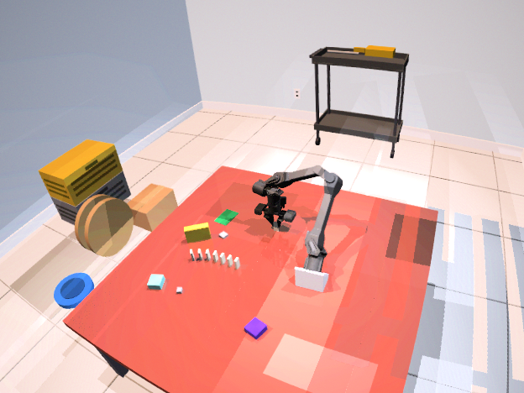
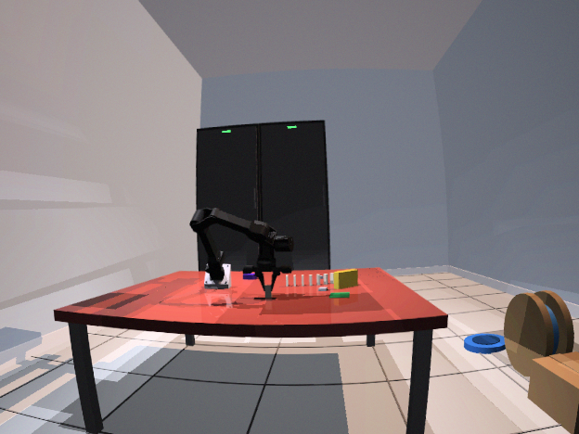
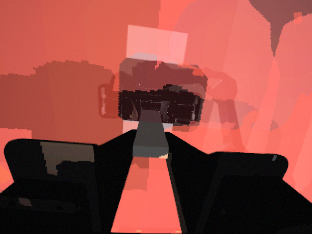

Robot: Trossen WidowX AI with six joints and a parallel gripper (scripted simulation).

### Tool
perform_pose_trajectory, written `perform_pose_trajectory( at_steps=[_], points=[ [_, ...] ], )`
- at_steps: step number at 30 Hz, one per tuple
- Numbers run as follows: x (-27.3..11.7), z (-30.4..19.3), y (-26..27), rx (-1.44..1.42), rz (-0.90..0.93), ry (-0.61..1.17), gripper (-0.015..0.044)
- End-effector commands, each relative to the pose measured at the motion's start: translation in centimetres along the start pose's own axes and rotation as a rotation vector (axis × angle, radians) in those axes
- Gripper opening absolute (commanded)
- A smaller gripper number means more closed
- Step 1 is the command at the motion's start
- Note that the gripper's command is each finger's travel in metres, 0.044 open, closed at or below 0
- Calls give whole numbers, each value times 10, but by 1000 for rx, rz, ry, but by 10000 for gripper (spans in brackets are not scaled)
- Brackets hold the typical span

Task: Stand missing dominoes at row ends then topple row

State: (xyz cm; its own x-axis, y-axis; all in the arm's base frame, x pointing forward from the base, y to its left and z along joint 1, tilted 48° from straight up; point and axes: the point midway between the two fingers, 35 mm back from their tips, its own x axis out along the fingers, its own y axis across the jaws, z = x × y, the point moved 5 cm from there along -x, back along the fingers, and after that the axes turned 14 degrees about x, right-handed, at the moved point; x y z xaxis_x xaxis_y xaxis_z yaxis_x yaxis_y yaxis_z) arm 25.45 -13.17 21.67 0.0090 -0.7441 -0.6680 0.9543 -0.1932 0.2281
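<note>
Several white dominoes (image 1: 222, 258) (image 2: 310, 280) stand upright in an evenly spaced row left of the arm in the top view. My gripper (image 1: 275, 227) (image 2: 267, 294) (image 3: 150, 135) points down, away from the row, and is shut on a grey-looking domino (image 1: 275, 229) (image 2: 267, 290) (image 3: 150, 135). That domino is upright, low at the table top; whether it touches the table cannot be told. A small white piece (image 1: 222, 234) (image 2: 323, 288) lies flat near the yellow block. A smaller white piece (image 1: 179, 290) lies on the row's other side.
The yellow block (image 1: 196, 233) (image 2: 345, 278) stands beside the row, with a flat green piece (image 1: 226, 216) (image 2: 339, 295) nearby. A light-blue block (image 1: 155, 281) lies beyond the row. A purple block (image 1: 255, 327) lies on the red table (image 1: 202, 321) (image 2: 154, 289).
</note>
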Motion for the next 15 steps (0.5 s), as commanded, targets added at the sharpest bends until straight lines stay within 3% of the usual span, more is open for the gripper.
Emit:
perform_pose_trajectory(
  at_steps=[1, 6, 12, 15],
  points=[
    [0, 0, 0, -3, 1, 4, 107],
    [-11, -1, 2, -13, 14, 9, 107],
    [-110, 0, -5, -103, 126, 46, 107],
    [-133, 4, -12, -127, 155, 53, 107]
  ],
)
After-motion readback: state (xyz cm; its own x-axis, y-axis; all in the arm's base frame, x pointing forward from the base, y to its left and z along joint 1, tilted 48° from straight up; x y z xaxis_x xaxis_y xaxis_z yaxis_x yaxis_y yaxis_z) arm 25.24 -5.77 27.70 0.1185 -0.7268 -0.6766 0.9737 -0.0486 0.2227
